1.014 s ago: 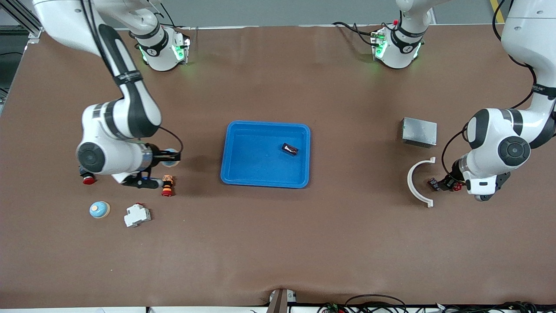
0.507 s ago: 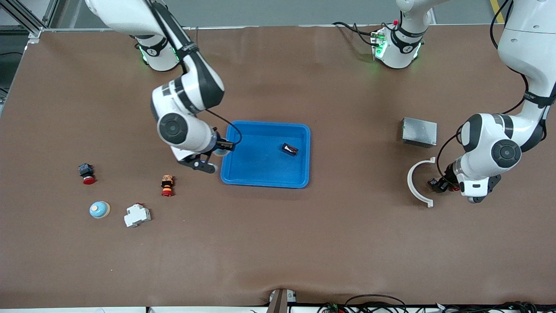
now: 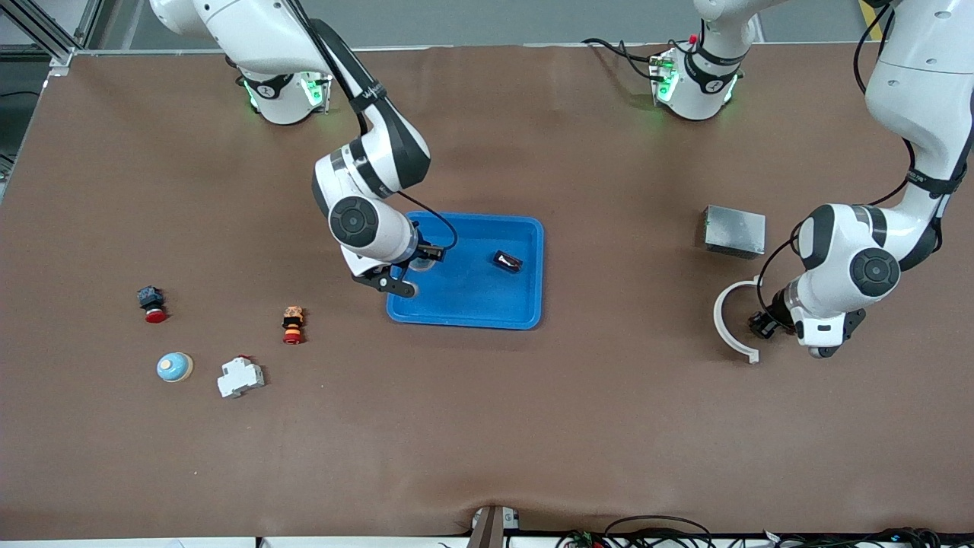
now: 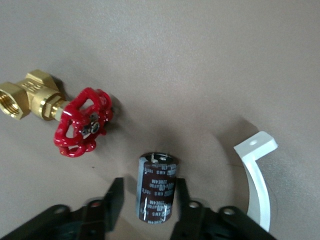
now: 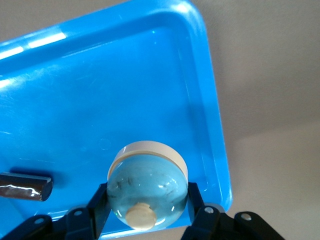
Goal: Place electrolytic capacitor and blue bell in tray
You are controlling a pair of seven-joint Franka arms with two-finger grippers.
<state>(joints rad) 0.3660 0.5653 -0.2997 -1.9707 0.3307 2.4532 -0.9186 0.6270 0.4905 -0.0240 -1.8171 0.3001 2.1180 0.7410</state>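
I see the tray (image 3: 466, 297) in the middle of the brown counter (image 3: 487, 441), with lots of open room all around it. The tray is shiny blue plastic with round corners and a low raised rim. Inside it lies one small dark part (image 3: 507, 261), near the edge toward the left arm's end.

My right gripper (image 3: 421, 260) hangs over the tray, just inside the rim toward the right arm's end. Its jaws are closed on the blue bell (image 5: 147, 182), a smooth round dome with a pale ring and a little pale button.

My left gripper (image 4: 146, 200) is low at the counter, beside the white curved piece (image 3: 732, 320). Its jaws stand open on either side of the electrolytic capacitor (image 4: 156, 186), a dark little can with shiny print. I cannot tell if they touch it. A brass valve with a red wheel (image 4: 81, 122) lies near it. A grey metal box (image 3: 734, 231) sits farther from the front camera than the curved piece.

Toward the right arm's end lie a second blue bell (image 3: 174, 367), a white block (image 3: 240, 377) and two small red-tipped buttons (image 3: 292, 323).
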